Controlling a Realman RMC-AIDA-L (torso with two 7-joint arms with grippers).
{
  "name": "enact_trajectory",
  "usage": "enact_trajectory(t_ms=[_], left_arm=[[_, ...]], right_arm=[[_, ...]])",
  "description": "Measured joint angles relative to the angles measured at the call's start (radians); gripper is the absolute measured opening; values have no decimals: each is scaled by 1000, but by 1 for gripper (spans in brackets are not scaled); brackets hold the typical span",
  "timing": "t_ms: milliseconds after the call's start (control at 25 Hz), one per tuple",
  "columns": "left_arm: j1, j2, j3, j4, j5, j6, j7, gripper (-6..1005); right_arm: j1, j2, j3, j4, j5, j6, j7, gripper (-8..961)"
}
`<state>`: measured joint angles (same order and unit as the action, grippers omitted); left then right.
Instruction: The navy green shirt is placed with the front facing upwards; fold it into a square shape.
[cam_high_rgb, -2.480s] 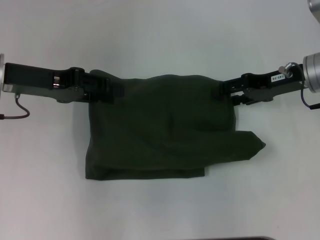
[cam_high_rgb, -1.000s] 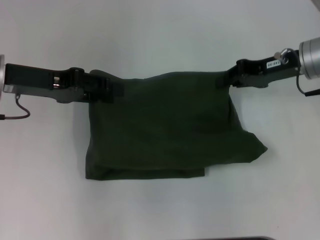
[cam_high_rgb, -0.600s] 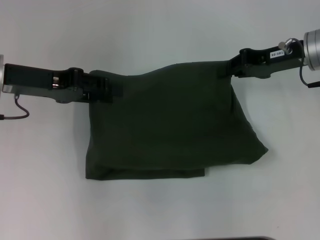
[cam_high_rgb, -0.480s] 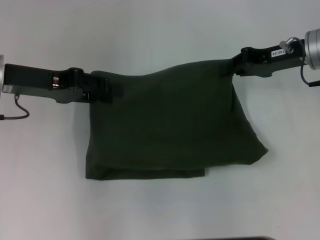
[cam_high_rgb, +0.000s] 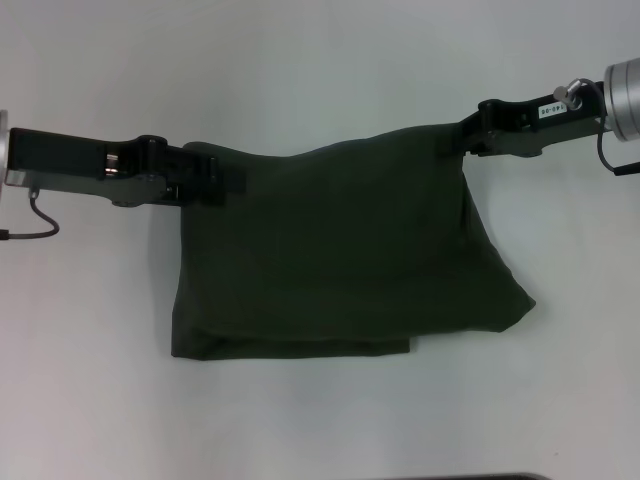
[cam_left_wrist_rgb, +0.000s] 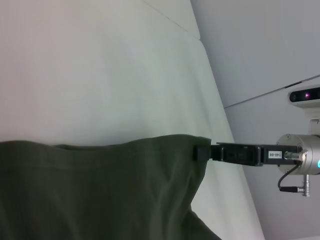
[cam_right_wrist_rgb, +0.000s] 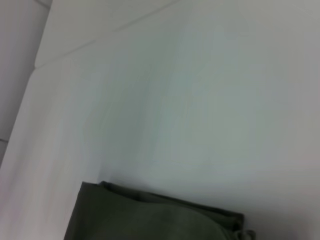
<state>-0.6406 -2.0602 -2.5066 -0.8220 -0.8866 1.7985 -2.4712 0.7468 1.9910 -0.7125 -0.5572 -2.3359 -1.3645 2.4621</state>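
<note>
The navy green shirt (cam_high_rgb: 340, 250) — plain dark olive cloth, no lettering shown — is seen partly folded on the white table. Its far edge is raised only at the right corner, while the near edge lies flat in doubled layers.

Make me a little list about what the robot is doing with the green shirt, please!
Thing: navy green shirt, already folded partway, plain green showing
Left hand: hovering part open over the shirt's far left corner
Right hand: pinching the shirt's far right corner
Far edge: lifted on the right side, not on the left
Near edge: lying on the white table
Sticking out: a pointy bit of cloth at the right side
Shape so far: a wide rectangle, not a square yet
</note>
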Motion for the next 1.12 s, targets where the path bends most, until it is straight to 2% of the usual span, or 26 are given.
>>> enact_trajectory(t_ms=[120, 200, 360, 480, 560, 640, 880, 920, 960, 1120], left_arm=[[1, 0, 0, 1, 0, -1, 0, 478], [1, 0, 0, 2, 0, -1, 0, 478], [0, 1, 0, 2, 0, -1, 0, 478], [-1, 1, 0, 2, 0, -1, 0, 479], [-2, 1, 0, 1, 0, -1, -1, 479], [-2, -1, 0, 1, 0, -1, -3, 479], [0, -1, 0, 1, 0, 1, -4, 478], [0, 0, 0, 1, 0, 3, -4, 478], [-1, 0, 0, 1, 0, 4, -4, 478], [-2, 7, 0, 1, 0, 8, -2, 479]], right_arm=[[-1, -4, -7, 0, -1, 2, 7, 76], [-6, -15, -8, 0, -6, 2, 13, 111], [-12, -54, -5, -7, -57, 2, 21, 182], [-21, -88, 7, -12, -73, 2, 30, 364], [-26, -101, 25, -14, -70, -7, 30, 363], [-29, -103, 51, -14, -69, -24, 26, 363], [-26, -79, 55, -10, -68, -105, -4, 361], [-26, -70, 58, -11, -68, -165, -34, 360], [-26, -70, 58, -11, -68, -165, -34, 360], [-43, -67, 73, -16, -16, -312, -96, 359]])
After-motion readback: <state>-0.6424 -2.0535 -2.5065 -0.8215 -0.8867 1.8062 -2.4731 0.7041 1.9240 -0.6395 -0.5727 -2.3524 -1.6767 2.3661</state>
